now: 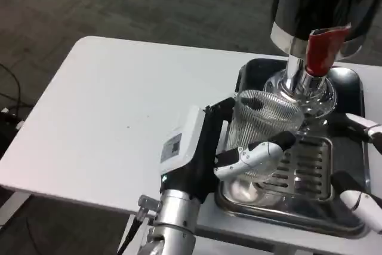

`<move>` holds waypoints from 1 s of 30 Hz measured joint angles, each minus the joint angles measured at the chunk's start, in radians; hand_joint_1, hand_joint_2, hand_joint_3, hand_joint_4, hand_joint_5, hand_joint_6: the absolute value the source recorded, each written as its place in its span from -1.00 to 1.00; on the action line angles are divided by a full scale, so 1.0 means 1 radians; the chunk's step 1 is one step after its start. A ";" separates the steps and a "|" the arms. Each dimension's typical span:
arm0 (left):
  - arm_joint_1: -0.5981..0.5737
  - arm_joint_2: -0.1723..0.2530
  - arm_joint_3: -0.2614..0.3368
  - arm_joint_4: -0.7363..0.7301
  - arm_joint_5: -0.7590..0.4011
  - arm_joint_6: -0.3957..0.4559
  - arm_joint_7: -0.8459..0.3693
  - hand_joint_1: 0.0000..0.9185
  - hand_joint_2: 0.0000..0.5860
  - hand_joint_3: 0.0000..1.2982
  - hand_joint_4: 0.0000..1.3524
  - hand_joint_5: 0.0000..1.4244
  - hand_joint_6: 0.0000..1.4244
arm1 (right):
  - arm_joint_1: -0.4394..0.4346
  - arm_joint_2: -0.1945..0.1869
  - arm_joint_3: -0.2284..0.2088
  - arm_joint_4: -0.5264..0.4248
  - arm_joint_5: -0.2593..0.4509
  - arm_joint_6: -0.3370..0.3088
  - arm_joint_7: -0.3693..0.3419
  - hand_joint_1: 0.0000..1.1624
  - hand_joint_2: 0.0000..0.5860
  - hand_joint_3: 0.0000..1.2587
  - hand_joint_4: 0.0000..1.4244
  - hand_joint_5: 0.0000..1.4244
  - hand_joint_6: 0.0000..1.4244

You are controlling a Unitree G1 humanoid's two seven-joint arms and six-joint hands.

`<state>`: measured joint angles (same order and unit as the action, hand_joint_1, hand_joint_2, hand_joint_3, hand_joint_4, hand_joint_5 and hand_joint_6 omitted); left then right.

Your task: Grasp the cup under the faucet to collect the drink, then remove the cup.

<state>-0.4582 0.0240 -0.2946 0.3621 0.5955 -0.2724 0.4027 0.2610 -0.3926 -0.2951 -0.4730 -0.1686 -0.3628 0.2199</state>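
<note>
Your left hand grips the ribbed clear cup, fingers wrapped around its near side and its white back facing left. The cup tilts slightly and sits above the slotted grille of the metal drip tray, just in front of the chrome dispenser base, below the red faucet handle. Your right hand shows at the frame's right edge beside the tray; I cannot tell how its fingers are set.
</note>
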 measured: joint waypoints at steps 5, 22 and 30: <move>-0.014 -0.003 -0.001 -0.002 0.000 0.000 -0.007 -0.52 0.09 0.07 0.09 -0.21 -0.44 | 0.000 0.000 0.000 0.009 0.001 0.000 0.000 -0.34 0.27 -0.66 -0.64 -0.74 -0.88; -0.133 -0.010 -0.032 0.099 0.002 0.024 -0.023 -0.56 0.11 0.08 0.07 -0.21 -0.44 | 0.003 0.000 -0.008 0.034 0.022 0.000 0.000 -0.34 0.27 -0.66 -0.64 -0.74 -0.88; -0.179 -0.024 -0.036 0.116 0.001 0.024 -0.023 -0.56 0.12 0.08 0.07 -0.21 -0.44 | 0.001 -0.001 -0.011 0.039 0.023 -0.001 0.000 -0.35 0.29 -0.66 -0.64 -0.74 -0.88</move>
<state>-0.6375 -0.0004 -0.3308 0.4781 0.5966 -0.2485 0.3796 0.2623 -0.3932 -0.3065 -0.4344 -0.1454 -0.3634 0.2198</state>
